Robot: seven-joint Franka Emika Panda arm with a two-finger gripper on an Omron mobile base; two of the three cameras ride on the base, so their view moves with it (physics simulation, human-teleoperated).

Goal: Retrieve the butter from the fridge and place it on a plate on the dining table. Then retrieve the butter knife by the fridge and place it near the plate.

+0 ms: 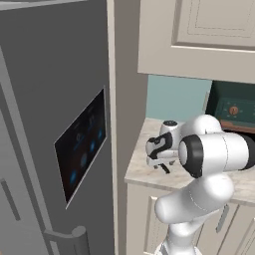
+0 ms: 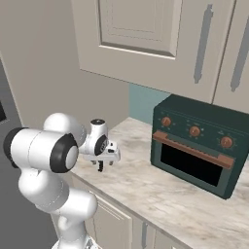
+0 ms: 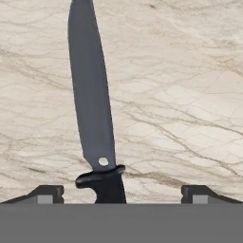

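Slim butter knife with dark handle and dark grey blade (image 3: 91, 109) lies flat on the beige marbled stone bench (image 3: 180, 95), closest thing in the hand view: blade runs up the picture, handle end sits low between the two dark fingertips (image 3: 46, 193), nearer the left one, neither tip touching it. Two-finger gripper (image 3: 121, 194) is spread wide with nothing held, hanging just above the knife. In the left base view the white arm rises from lower right and bends over the bench (image 1: 144, 172), gripper (image 1: 163, 167) pointing down near the bench's front-left part, beside the tall grey fridge (image 1: 55, 129) with its dark panel and blue lights; a grey handle shows at the fridge's lower edge. Knife itself too small and hidden by the hand to make out there. Right base view has the gripper (image 2: 101, 167) low over the bench (image 2: 160, 194), well apart from a dark green countertop oven with copper knobs and handle (image 2: 197, 146) standing further right against the pale teal wall. Cream wall cabinets (image 2: 146, 34) hang above the bench.
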